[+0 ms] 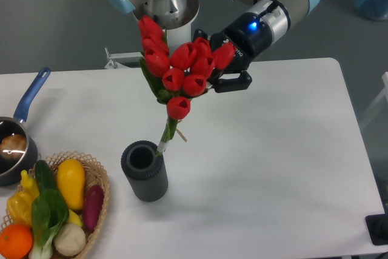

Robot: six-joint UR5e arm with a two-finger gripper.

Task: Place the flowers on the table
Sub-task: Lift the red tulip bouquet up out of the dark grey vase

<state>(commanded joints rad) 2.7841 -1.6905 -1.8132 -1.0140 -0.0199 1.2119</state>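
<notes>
My worry is the dark ribbed vase point(144, 171). The stem ends of the flowers point(179, 70) sit right at its rim on the right side — whether they are clear of the mouth or just inside it, I cannot tell from this angle. If they are not clear and I swing sideways, I judge the stems could catch the rim and tip the vase, and it stands close to the wicker basket point(100, 177) of vegetables. The bunch also hangs tilted, heads up toward me and stems slanting down to the left, so most of its length is out beyond my hold; a quick move could let it pivot or slip. I would lift a little more before carrying it across to a bare stretch of the white table point(279, 144).

My gripper point(213, 72) is behind the red buds, at the upper right of the bunch. One dark finger shows past the flowers to the right, the rest is hidden by the heads — so I cannot say how wide I stand. The bunch is held in the air with nothing else supporting it, so I take it that I am clamped on it near the blooms, not down the stems.

The flowers themselves are above the table, over the vase, not yet laid down.
</notes>
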